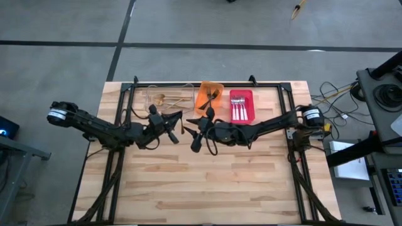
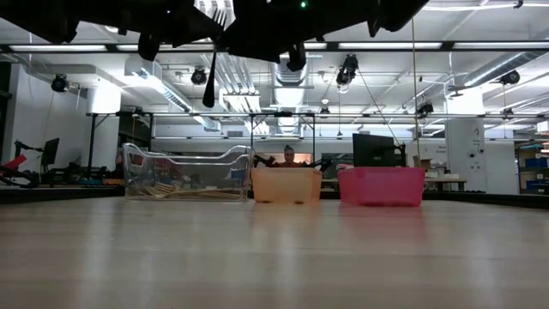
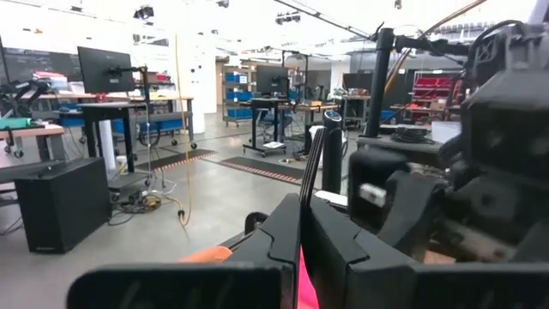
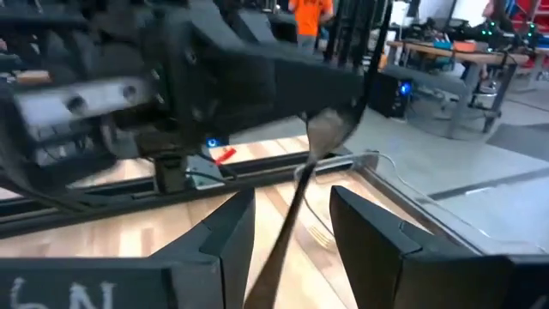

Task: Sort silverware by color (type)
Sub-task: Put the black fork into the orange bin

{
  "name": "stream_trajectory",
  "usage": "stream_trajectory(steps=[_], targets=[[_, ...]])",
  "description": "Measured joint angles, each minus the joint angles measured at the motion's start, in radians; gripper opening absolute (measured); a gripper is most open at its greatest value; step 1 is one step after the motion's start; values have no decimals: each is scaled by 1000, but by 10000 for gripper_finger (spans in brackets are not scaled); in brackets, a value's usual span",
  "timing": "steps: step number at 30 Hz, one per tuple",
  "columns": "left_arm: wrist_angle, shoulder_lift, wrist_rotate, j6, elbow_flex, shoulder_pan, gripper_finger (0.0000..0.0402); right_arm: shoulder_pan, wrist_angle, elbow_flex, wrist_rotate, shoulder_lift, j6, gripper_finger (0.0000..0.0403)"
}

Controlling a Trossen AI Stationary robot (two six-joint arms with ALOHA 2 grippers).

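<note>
My left gripper [image 1: 178, 123] and my right gripper [image 1: 191, 130] meet nose to nose, raised above the table in front of the orange bin [image 1: 209, 95]. The left gripper [image 3: 300, 245] is shut on a slim black utensil [image 3: 314, 167]. My right gripper [image 4: 292, 223] is open. Its fingers stand on either side of that utensil [image 4: 296, 193] without touching it. In the low view the utensil [image 2: 210, 81] hangs under the arms. Gold pieces [image 1: 162, 98] lie in the clear bin, black ones [image 1: 211, 94] in the orange bin and silver ones [image 1: 239, 108] in the red bin. My left gripper pinches the black utensil's slim shaft [image 3: 307, 206] between its two shut fingers. The shaft sticks out past the fingertips towards the right gripper. The utensil is lifted clear of the table. I cannot tell which end the fingers have.
Three bins stand in a row at the table's far edge: the clear bin [image 1: 151, 94] on the left, the orange bin in the middle and the red bin [image 1: 250, 113] on the right. A black frame [image 1: 129, 88] runs behind and beside them. Bare wooden tabletop [image 1: 213, 182] lies nearer.
</note>
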Motion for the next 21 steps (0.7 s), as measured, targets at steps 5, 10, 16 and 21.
stream_trajectory(steps=[5, 10, 16, 21], targets=[[28, 11, 6, 28, 0, 0, 0, -3, 53, 0, 3, 35, 5, 144], [85, 52, 9, 51, 0, 0, 0, -2, 91, 7, 26, 67, -3, 142], [133, 101, 10, 50, 0, 0, 0, -3, 68, 41, 114, 80, -14, 142], [164, 120, 7, 50, 2, 1, 0, -2, 35, 47, 178, 81, -31, 131]])
